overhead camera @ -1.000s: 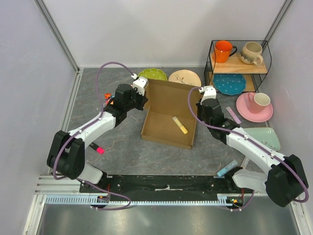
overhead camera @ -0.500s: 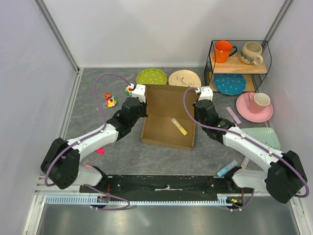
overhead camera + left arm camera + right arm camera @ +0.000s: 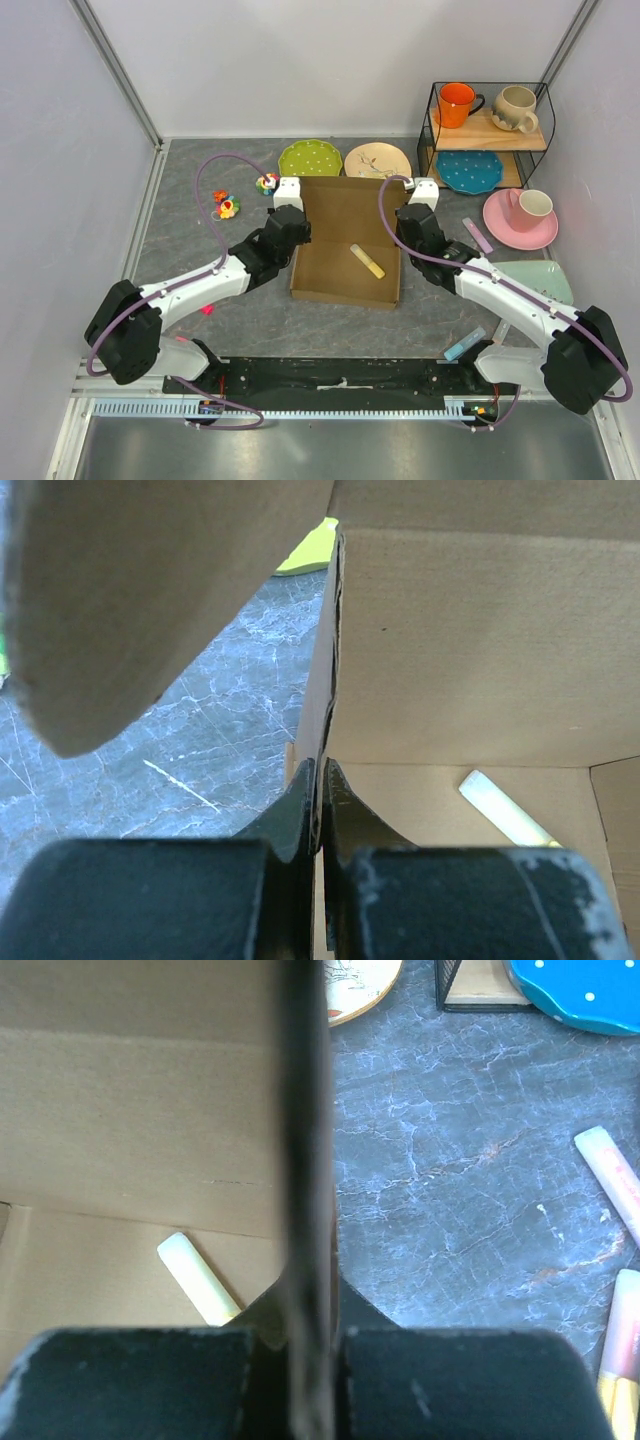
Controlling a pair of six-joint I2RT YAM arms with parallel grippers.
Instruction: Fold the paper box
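The paper box, brown corrugated cardboard, sits open in the middle of the table with its lid panel standing up at the back. A pale yellow stick lies inside it. My left gripper is shut on the box's left side wall; in the left wrist view the wall runs between the jaws, and a loose flap hangs close to the camera. My right gripper is shut on the right side wall, which shows edge-on in the right wrist view. The stick also shows there.
A green plate and a beige plate lie just behind the box. A wire rack with mugs and a blue plate stands at the back right. A pink plate with a mug, a pale green plate, pens and a small toy lie around.
The left gripper has slid nearer along the box's side wall. The box has turned from skewed to square with the table, and its side walls now stand up.
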